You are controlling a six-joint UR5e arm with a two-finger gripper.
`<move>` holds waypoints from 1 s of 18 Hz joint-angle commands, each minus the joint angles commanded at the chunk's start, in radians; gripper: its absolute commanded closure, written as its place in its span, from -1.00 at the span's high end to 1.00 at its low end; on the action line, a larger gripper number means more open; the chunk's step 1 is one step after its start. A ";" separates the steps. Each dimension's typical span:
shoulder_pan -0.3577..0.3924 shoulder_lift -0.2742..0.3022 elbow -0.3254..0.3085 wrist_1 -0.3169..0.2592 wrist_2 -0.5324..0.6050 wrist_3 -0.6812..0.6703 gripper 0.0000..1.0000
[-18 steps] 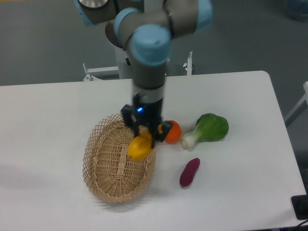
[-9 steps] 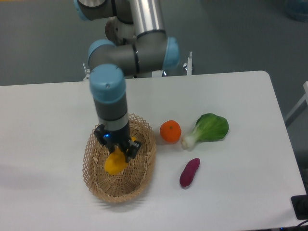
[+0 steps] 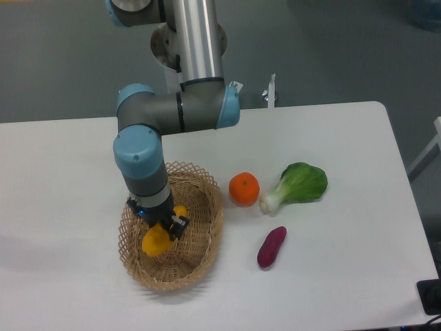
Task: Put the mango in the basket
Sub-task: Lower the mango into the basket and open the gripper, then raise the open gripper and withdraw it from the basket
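Gripper: the gripper [image 3: 160, 227] points down into the basket, its black fingers clamped on the mango, one finger showing at the fruit's right side.
Mango: the mango [image 3: 156, 241] is yellow-orange, held between the fingers inside the basket, on the left half of the bowl; a small part of it shows above the gripper body and the larger part below. Whether it touches the woven base cannot be told.
Arm: the arm [image 3: 142, 162] drops from a grey elbow with blue caps straight down over the basket, hiding the back left of the rim.
Basket: the basket [image 3: 201, 243] is oval tan wicker with a lattice rim, standing on the table left of the other produce.
Orange: the orange [image 3: 244, 188] sits just beside the basket's right rim, on the table.
Greens: the leafy green [image 3: 299, 183] lies right of the orange, its white stem end near the fruit.
Sweet potato: the sweet potato [image 3: 271, 247] is purple, lying below the greens, apart from the basket.
Table: the table [image 3: 62, 179] is white.
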 joint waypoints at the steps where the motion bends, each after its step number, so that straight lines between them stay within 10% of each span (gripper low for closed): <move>1: 0.000 0.000 -0.002 0.000 0.000 0.000 0.17; 5: 0.000 0.000 0.002 0.002 0.002 -0.002 1.00; 12: 0.024 0.028 0.064 -0.012 0.005 0.008 1.00; 18: 0.197 0.132 0.158 -0.095 0.006 0.239 1.00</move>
